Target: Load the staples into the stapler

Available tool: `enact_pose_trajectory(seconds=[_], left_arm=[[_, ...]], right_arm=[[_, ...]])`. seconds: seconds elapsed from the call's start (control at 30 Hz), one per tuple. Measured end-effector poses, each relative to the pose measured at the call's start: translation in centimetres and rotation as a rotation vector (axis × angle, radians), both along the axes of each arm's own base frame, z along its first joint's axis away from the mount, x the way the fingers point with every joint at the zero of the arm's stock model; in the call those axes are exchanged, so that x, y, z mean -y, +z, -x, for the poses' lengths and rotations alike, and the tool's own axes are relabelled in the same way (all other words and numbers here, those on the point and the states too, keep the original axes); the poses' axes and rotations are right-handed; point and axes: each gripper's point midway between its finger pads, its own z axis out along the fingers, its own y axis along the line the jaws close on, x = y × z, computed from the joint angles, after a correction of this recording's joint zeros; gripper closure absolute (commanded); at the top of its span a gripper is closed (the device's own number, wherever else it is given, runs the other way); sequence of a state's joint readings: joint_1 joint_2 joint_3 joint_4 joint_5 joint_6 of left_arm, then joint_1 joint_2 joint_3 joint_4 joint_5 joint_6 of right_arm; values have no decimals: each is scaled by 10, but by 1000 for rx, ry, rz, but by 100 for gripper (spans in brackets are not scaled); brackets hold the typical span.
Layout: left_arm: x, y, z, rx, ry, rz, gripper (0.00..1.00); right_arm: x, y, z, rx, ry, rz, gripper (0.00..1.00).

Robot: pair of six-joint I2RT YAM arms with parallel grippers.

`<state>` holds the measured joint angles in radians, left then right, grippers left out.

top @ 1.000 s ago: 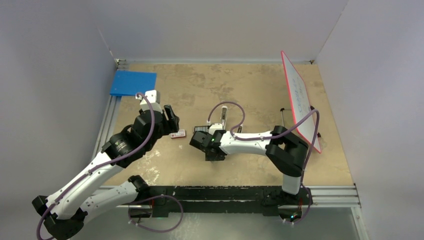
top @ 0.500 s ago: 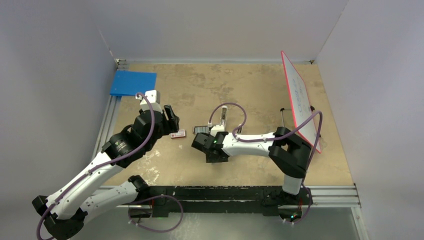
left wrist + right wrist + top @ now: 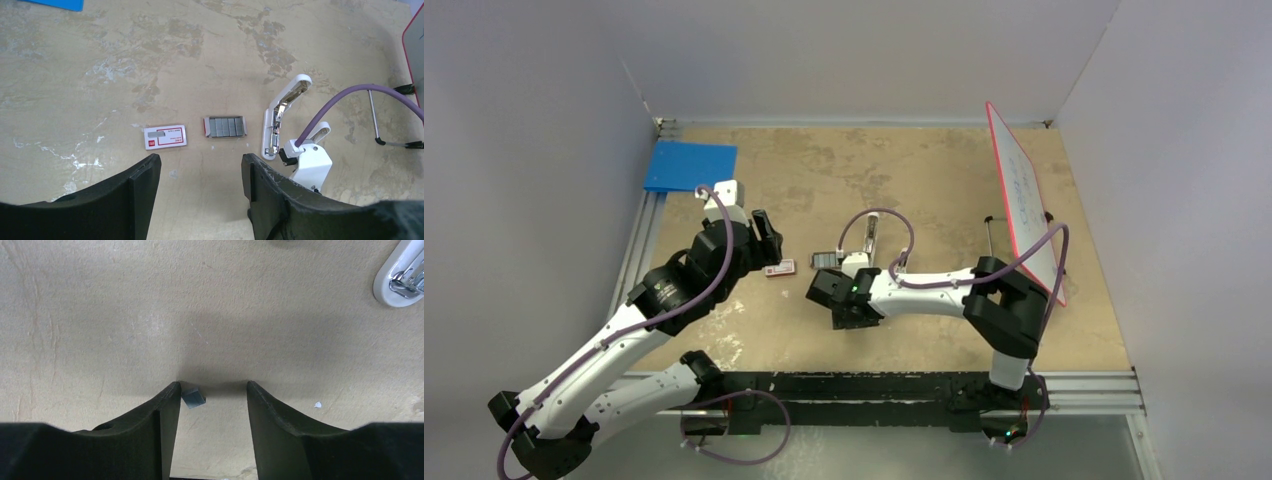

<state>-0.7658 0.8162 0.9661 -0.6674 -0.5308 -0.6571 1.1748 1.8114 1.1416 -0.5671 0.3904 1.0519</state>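
The left gripper (image 3: 200, 161) is hanging over the mottled beige desk (image 3: 150, 60) with its jaws standing wide and nothing between them. In the left wrist view, a small flat red-and-white staple box (image 3: 165, 137) is lying at centre left. Just to its right sits a shallow cardboard tray holding a flat grey row of staples (image 3: 225, 126). Further right, near the tray but apart from it, the slim white bar-shaped stapler (image 3: 280, 120) is lying opened out, with its shiny metal channel showing.

In the middle of the overhead view, the right gripper (image 3: 842, 305) is sitting low over the desk, below the tray and the stapler. The right wrist view is showing its jaws partway apart. A small grey metal block of staples (image 3: 193, 395) is sitting tilted against the inner tip of the finger on the left of that frame, and a clear gap is separating it from the other finger (image 3: 262, 405), so the jaws are not clamping it. I cannot tell whether the block is resting on the desk.

A purple cable (image 3: 879, 215) is looping over the right wrist. A flat blue sheet (image 3: 690, 166) is lying in the upper left of the overhead frame. A red-rimmed white board (image 3: 1022, 200) is leaning at the upper right.
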Motion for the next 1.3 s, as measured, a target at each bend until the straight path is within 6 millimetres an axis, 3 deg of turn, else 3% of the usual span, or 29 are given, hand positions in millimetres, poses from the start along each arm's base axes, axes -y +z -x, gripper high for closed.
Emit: enact_pose_trajectory(seconds=[0.3,0.67,0.83,1.13,1.3], left_arm=[[0,0,0,0,0,0,40],[0,0,0,0,0,0,40],[0,0,0,0,0,0,40],[0,0,0,0,0,0,40],[0,0,0,0,0,0,40]], right_arm=[[4,-1,8,-13,-4,-14,49],[23,0,18,-34,-44,10,54],[22,0,19,-37,-28,7,53],[14,-1,19,-54,-43,-10,65],[12,0,19,-52,-78,-17,65]])
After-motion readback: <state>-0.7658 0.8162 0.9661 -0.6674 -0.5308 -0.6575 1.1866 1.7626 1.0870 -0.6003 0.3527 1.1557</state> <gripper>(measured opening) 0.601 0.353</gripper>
